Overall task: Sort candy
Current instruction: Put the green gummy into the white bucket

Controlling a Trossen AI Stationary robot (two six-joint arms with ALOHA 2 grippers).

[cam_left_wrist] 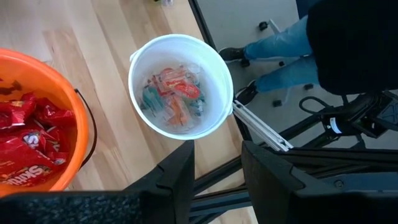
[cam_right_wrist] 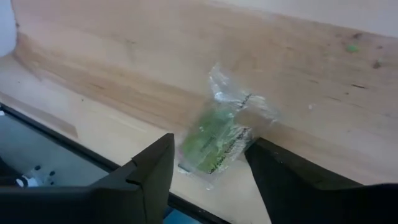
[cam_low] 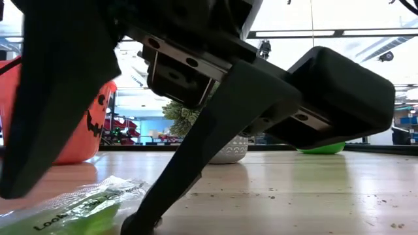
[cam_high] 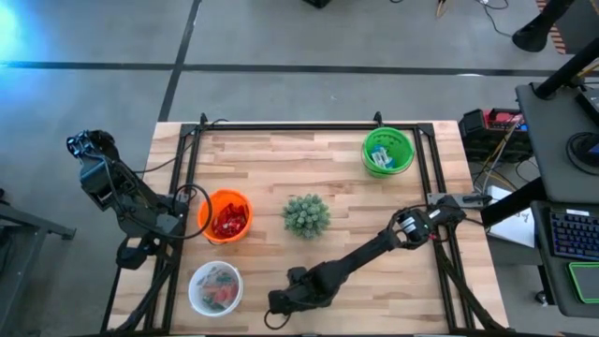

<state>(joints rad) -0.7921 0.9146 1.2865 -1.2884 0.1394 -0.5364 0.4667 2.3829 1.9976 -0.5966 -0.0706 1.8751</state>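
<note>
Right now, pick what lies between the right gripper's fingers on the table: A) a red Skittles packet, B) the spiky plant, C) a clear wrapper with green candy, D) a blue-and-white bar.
C: in the right wrist view the clear wrapper with green candy lies on the wooden table between the open fingers of the right gripper, near the table's front edge.
</note>
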